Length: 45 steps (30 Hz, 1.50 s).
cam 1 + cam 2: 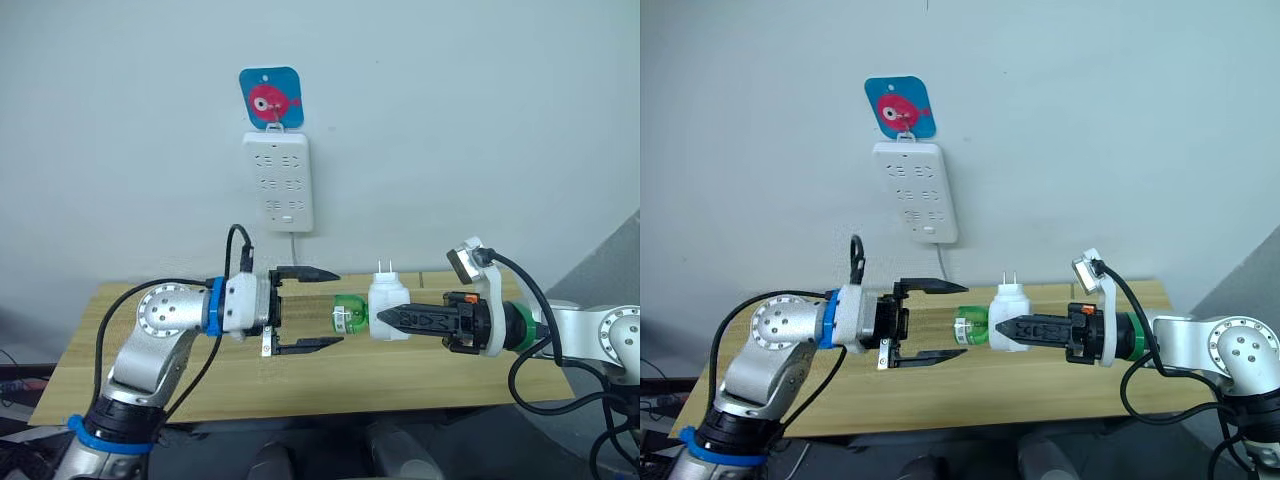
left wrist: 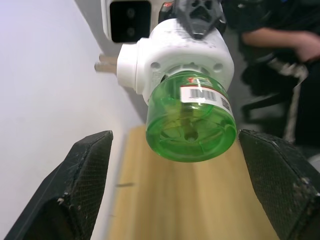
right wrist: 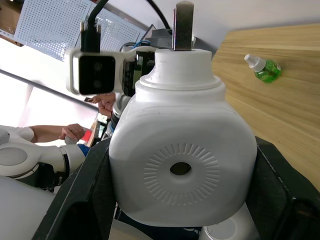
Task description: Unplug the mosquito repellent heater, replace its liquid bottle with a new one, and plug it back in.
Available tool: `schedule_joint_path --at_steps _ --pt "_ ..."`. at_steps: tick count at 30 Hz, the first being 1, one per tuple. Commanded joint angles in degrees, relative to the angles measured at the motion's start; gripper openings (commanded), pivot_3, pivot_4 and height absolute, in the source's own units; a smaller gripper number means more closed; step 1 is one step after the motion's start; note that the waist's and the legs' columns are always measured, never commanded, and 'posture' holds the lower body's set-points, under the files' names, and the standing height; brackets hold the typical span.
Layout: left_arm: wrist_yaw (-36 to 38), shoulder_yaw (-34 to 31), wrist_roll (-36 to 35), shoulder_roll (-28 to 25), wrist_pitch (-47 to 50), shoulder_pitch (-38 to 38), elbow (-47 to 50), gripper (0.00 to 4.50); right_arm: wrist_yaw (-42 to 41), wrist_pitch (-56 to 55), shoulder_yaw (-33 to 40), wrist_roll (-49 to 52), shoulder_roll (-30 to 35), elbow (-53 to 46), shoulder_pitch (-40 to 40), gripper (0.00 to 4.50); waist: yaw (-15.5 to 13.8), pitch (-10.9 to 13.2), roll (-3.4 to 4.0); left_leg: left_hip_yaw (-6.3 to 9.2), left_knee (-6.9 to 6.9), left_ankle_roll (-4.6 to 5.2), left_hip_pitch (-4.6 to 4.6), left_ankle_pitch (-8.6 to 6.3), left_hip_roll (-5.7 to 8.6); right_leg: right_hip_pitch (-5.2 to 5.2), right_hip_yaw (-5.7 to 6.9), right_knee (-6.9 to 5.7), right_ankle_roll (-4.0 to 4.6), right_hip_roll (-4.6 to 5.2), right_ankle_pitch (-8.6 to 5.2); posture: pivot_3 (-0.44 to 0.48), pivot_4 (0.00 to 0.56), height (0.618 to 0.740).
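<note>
Right pincer gripping heater, green bottle fitted

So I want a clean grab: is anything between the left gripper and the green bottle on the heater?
No. The left wrist view shows only bare gap between the open left gripper and the green bottle on the heater.

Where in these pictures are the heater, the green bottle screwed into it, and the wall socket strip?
heater (image 1: pixel 388 308), left eye view, white body.
green bottle (image 2: pixel 191 125), left wrist view, its base.
wall socket strip (image 1: pixel 278 182), left eye view, front face.
</note>
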<state>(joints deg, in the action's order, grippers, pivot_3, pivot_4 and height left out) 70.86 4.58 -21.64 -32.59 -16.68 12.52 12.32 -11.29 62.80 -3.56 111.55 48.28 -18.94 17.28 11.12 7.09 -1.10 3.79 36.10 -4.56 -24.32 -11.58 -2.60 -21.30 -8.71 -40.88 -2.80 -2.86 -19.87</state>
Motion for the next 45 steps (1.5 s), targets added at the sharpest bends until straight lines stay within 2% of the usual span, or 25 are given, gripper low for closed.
schedule_joint_path --at_steps 1,9,12,15,17,20,22,25,28,30,33,38,41,44,45 --pt "0.18 -0.06 2.62 1.97 -11.41 1.11 -2.13 4.21 -0.43 -0.65 1.19 1.44 0.19 -0.94 0.59 3.0 -0.01 0.0 -0.01 -0.01 0.0 0.0 0.0 0.0 0.01 0.0 -0.01 0.0 0.0 0.0 0.0 -0.192 0.072 0.74" --pt "-1.2 4.26 5.35 3.47 -16.29 2.49 -5.79 4.21 -0.26 -0.66 1.19 1.44 0.2 -0.76 0.91 3.0 0.06 -0.01 0.0 -0.01 0.0 0.0 0.0 0.0 0.0 0.0 0.0 -0.01 -0.02 0.0 0.01 -0.194 0.071 0.74" --pt "-2.35 4.92 5.93 4.06 -16.31 3.42 -7.11 3.64 -0.23 -0.69 1.19 1.44 0.15 -0.82 0.97 3.0 0.1 -0.01 0.0 0.0 0.0 0.0 0.0 0.0 0.0 0.0 0.0 -0.01 -0.02 0.0 0.01 -0.196 0.072 0.74" --pt "-3.31 5.26 5.43 4.35 -15.65 4.2 -6.76 2.68 -0.22 -0.68 1.19 1.44 0.17 -0.86 0.96 3.0 0.12 -0.01 0.0 0.01 0.0 0.0 0.01 0.0 0.0 0.01 0.01 -0.02 -0.02 0.0 0.01 -0.196 0.072 0.74" --pt "-3.67 5.16 4.55 4.13 -15.1 4.24 -5.78 2.22 -0.14 -0.75 1.17 1.44 0.18 -0.95 0.91 3.0 0.12 -0.01 0.0 0.0 0.0 0.0 0.01 0.0 0.0 0.01 0.01 -0.02 -0.02 0.0 0.01 -0.195 0.072 0.74" --pt "-3.19 4.94 2.8 2.6 -12.89 3.6 -3.61 2.22 0.07 -0.99 1.05 1.44 0.21 -1.1 0.81 3.0 0.14 -0.01 0.0 0.03 -0.01 0.0 0.01 0.0 -0.01 0.01 0.04 -0.02 -0.02 -0.01 0.01 -0.195 0.074 0.74" --pt "-2.41 5.17 0.82 0.48 -7.34 2.98 -1.07 2.22 0.19 -1.1 1.01 1.44 0.28 -1.21 0.7 3.0 0.19 -0.01 0.01 0.04 -0.01 0.0 0.01 0.0 -0.01 0.0 0.04 -0.03 -0.02 -0.01 0.01 -0.194 0.075 0.74" --pt "-3.85 6.31 -4.14 -5.8 14.82 2.69 4.11 2.22 0.21 -1.12 0.99 1.44 0.49 -1.17 0.71 3.0 0.24 -0.01 0.01 0.08 -0.01 0.0 0.01 0.0 -0.03 0.01 0.06 -0.05 -0.02 -0.02 0.01 -0.194 0.075 0.74" --pt "-7.46 6.7 -25.3 -14.56 50.99 8.61 9.02 2.22 -0.69 -0.69 1.1 0.57 0.73 -1.11 1.13 3.0 0.38 0.02 -0.03 0.14 0.01 0.01 -0.01 0.0 -0.03 0.0 0.12 -0.09 -0.02 -0.03 0.0 -0.177 0.078 0.74" --pt "-8.76 5.97 -36.63 -17.16 65.7 13.05 8.09 2.22 -1.26 -0.46 1.1 0.59 0.82 -0.99 1.47 3.0 0.27 0.03 -0.02 0.25 0.0 0.0 -0.03 0.0 -0.01 -0.01 0.26 -0.12 -0.02 -0.04 0.0 -0.177 0.078 0.74" --pt "-10.26 5.69 -37.72 -15.41 70.1 16.51 5.93 2.22 -2.47 0.31 0.74 0.73 1.21 -0.72 2.06 3.0 0.17 0.04 0.01 0.29 0.0 0.01 0.0 0.0 0.02 0.04 0.34 -0.08 -0.02 -0.04 0.0 -0.174 0.079 0.74" --pt "-8.16 5.75 -32.2 -13.53 66.12 15.59 5.94 2.22 -2.83 0.27 0.41 0.79 1.36 -0.67 2.29 3.0 0.12 0.04 0.01 0.3 -0.05 0.0 -0.03 0.0 -0.01 0.0 0.36 -0.02 -0.01 -0.07 -0.01 -0.182 0.079 0.74" --pt "-6.38 4.96 -29.73 -12.36 61.61 14.14 7.39 3.2 -2.49 0.07 0.43 1.17 1.41 -0.87 1.93 3.0 0.11 0.05 0.01 0.29 -0.07 0.0 -0.02 0.0 -0.01 0.0 0.35 -0.02 0.01 -0.07 -0.01 -0.182 0.079 0.74" --pt "-3.79 5.2 -22.78 -12.72 52.67 10.44 9.05 4.12 -2.18 -0.17 0.54 1.41 1.44 -0.91 1.58 3.0 0.08 0.04 0.01 0.28 -0.05 0.0 -0.03 0.0 0.0 0.01 0.3 -0.02 0.01 -0.06 -0.01 -0.182 0.079 0.74" --pt "-3.18 4.98 -21.16 -12.79 50.34 9.18 9.42 4.17 -2.09 -0.24 0.58 1.43 1.43 -0.89 1.49 3.0 0.09 0.04 0.01 0.26 -0.05 0.0 -0.02 0.0 0.0 0.0 0.28 -0.01 0.01 -0.06 -0.01 -0.182 0.079 0.74"
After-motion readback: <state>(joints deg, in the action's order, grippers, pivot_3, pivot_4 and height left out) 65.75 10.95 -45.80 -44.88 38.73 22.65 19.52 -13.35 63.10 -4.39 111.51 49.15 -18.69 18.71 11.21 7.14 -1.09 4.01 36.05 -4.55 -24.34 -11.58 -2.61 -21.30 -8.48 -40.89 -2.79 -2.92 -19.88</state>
